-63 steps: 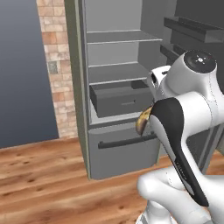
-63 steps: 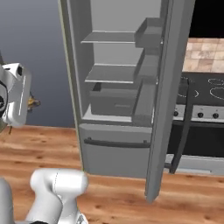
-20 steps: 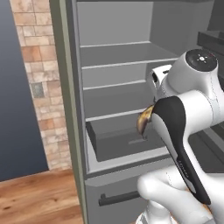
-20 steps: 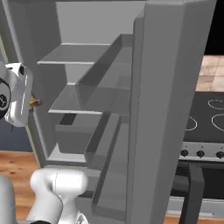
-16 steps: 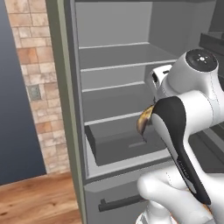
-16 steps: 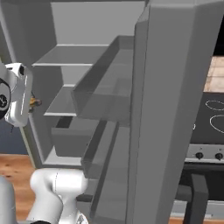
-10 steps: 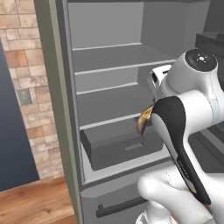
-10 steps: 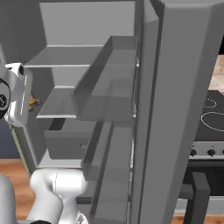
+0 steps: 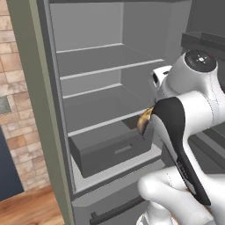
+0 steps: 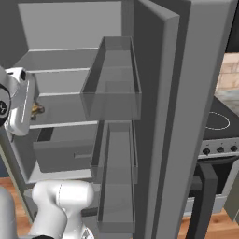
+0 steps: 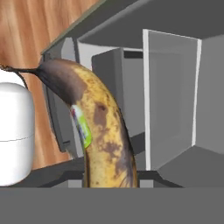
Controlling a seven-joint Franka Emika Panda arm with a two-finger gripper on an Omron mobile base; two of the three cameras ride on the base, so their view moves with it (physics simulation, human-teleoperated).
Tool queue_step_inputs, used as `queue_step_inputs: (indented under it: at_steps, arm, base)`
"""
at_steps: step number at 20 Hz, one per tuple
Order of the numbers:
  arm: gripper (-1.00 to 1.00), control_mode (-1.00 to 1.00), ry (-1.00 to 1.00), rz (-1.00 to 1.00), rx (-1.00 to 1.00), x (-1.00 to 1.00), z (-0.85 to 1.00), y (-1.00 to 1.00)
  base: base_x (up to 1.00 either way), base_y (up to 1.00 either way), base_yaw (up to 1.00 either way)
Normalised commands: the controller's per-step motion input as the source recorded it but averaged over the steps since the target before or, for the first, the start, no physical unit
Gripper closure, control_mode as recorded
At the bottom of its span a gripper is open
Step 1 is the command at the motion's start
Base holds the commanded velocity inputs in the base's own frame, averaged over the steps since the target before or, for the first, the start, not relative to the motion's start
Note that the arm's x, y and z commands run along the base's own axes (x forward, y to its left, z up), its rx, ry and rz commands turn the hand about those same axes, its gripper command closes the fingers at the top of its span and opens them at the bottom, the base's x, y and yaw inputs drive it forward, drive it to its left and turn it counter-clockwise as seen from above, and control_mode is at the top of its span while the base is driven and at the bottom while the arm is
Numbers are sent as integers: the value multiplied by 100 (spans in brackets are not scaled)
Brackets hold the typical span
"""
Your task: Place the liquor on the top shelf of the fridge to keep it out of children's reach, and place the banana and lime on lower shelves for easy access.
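While the white arm's bulky upper links block most of the hand in the left base view, a curved yellow-brown banana [image 9: 144, 121] with dark ends pokes out from behind the dark-trimmed forearm, so the two-finger gripper [image 9: 151, 117] itself is hidden there. Seen from the hand view, the banana [image 11: 103, 133] rises from between the fingers and fills the middle, its dark stem end curving up and away from them, a small green-and-red sticker on its skin; the fingertips themselves are covered by the fruit and the bottom band, so the fingers are closed on the banana though their pads cannot be made out. From the right base view only a small brownish tip of the banana [image 10: 36, 109] shows beside the white hand, and the gripper [image 10: 31, 110] is too small to read.

Beyond the fingers stands the tall grey open fridge [image 9: 41, 101] with a plain grey interior. Its wide flat grey top shelf [image 9: 110, 59] with a thin pale edge lies above the fingers' level, a lower flat grey shelf [image 9: 99, 110] sits about level with the held fruit, and a boxy grey drawer [image 9: 110, 151] with a handle slot sits below them. The open door's grey bins [image 10: 114, 84] hang to the right of the fingers. Whether the banana touches any shelf cannot be told.
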Motion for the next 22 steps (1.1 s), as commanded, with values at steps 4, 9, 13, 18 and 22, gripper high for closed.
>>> queue_step_inputs:
  at_steps: [4, 9, 13, 18, 22]
  arm:
    - [100, -100, 0, -20, 0, 36, -32, 0]
    - [100, -100, 0, -8, 0, 43, -43, 0]
    - [100, -100, 0, -1, 0, 36, -41, 0]
    - [100, -100, -1, 0, 4, 45, -47, 0]
    - [100, -100, -3, 0, 8, 42, -41, 0]
  base:
    - [0, 0, 0]
    - [0, 0, 0]
    - [0, 0, 0]
    - [0, 0, 0]
    - [0, 0, 0]
